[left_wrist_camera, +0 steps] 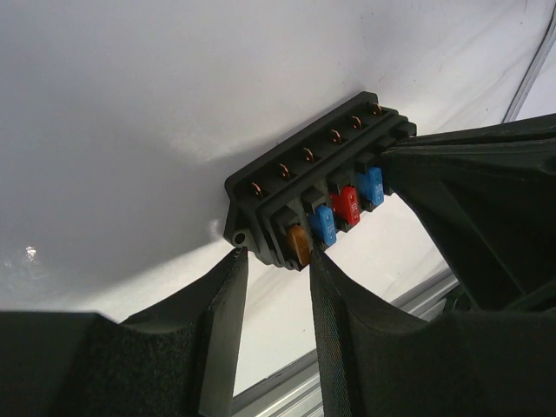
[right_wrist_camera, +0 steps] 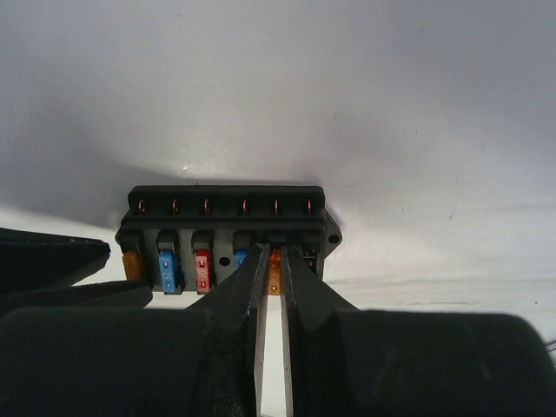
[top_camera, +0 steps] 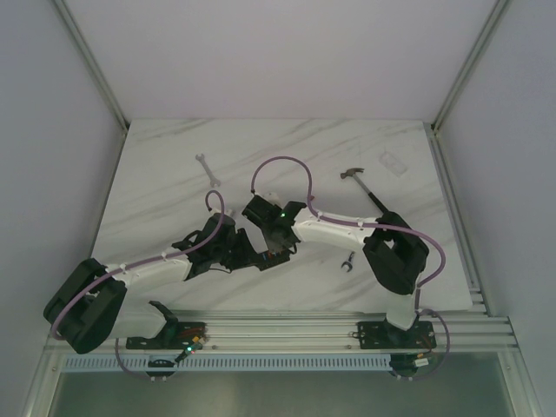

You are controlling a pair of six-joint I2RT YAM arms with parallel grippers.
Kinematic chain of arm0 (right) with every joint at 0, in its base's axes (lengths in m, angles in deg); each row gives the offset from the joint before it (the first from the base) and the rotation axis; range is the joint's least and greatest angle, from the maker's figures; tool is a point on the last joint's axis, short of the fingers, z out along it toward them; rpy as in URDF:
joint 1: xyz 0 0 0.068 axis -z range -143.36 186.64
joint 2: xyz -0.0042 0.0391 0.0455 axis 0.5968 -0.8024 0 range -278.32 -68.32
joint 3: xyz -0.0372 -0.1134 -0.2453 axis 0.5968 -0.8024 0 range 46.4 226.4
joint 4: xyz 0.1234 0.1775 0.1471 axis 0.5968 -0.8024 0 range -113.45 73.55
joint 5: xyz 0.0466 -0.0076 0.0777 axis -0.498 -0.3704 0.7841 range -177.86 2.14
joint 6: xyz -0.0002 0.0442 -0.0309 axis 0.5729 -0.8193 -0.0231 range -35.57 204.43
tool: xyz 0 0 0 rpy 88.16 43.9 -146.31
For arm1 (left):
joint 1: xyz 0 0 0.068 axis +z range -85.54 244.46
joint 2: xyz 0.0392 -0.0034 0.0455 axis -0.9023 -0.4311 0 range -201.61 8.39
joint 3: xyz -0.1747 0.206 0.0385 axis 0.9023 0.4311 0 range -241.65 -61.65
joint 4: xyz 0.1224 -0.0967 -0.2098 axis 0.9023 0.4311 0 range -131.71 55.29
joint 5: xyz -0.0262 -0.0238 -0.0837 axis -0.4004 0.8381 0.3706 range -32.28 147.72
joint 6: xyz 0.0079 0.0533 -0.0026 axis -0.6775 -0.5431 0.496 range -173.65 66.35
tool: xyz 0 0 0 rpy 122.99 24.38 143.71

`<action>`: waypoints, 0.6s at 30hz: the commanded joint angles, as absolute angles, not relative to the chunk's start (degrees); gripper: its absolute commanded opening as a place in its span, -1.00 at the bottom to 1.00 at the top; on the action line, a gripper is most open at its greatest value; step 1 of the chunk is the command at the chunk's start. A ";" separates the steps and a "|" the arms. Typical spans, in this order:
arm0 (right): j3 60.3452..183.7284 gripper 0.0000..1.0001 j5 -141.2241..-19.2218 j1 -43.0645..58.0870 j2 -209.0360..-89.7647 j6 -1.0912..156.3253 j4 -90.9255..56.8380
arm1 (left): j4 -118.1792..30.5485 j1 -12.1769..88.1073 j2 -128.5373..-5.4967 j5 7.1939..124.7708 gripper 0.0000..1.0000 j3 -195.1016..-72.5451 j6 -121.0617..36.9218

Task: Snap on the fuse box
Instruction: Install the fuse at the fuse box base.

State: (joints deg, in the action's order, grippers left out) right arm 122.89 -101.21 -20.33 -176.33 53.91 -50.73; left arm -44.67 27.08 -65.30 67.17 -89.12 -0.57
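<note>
The fuse box (left_wrist_camera: 300, 187) is a black block lying on the white table, with an orange, a blue, a red and another blue fuse in its row. My left gripper (left_wrist_camera: 276, 256) straddles its near end, one fingertip on the mounting ear and the other against the end orange fuse. My right gripper (right_wrist_camera: 274, 256) is shut on a small orange fuse (right_wrist_camera: 274, 276) standing in a slot near the right end of the fuse box (right_wrist_camera: 226, 204). In the top view both grippers, left (top_camera: 246, 254) and right (top_camera: 276, 245), meet over the fuse box (top_camera: 269, 258).
A silver wrench (top_camera: 207, 169) lies at the back left, a hammer (top_camera: 365, 185) and a small clear plastic piece (top_camera: 393, 163) at the back right. A short wrench (top_camera: 347, 261) lies near the right arm. An aluminium rail (top_camera: 287, 330) runs along the near edge.
</note>
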 commanded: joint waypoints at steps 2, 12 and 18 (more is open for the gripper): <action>116.87 -1.00 -98.38 -21.52 -186.02 53.56 -56.05 | -42.61 27.99 -66.23 65.56 -0.14 -88.07 -0.54; 117.20 -1.00 -101.19 -21.45 -184.69 52.51 -56.11 | -42.66 27.99 -65.64 65.80 -0.14 -87.63 -0.56; 123.57 -0.78 -102.67 -21.41 -180.01 51.52 -59.07 | -42.50 27.99 -64.92 65.70 -0.14 -87.50 -0.56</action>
